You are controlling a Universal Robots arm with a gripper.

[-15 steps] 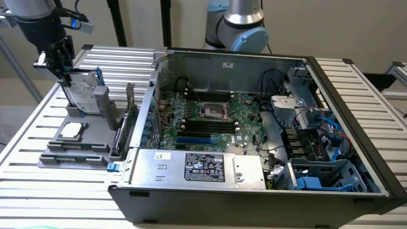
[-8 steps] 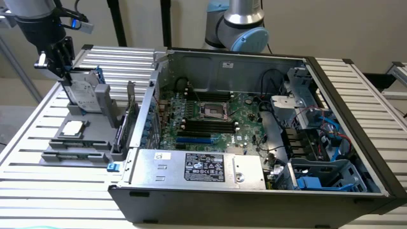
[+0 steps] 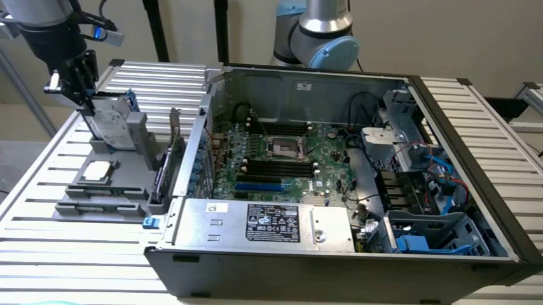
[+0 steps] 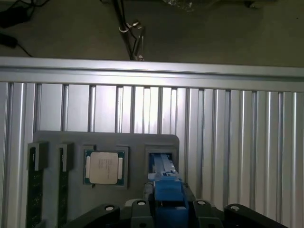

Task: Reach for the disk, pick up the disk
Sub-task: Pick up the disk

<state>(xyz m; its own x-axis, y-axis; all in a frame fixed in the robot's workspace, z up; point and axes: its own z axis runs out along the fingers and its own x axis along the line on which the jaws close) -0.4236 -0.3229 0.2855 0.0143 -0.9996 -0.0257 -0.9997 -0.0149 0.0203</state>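
Exterior view: the writing includes a black label with white print on the silver box in the open case, a small white sticker beside that label, and another sticker on the case's back wall. None of it can be read. The disk stands on edge in a slot of the grey tray, on the slatted table at the exterior view's left of the case. Its long axis looks upright, with a blue bracket along its upper edge. The gripper is right at the top of the disk. I cannot tell whether it grips the disk.

Wrist view: the disk appears edge-on from above, and its thin edge runs away from the camera. The bracket sits within the gripper. The chip lies flat in the tray just beside the disk, and its faint print is unreadable.
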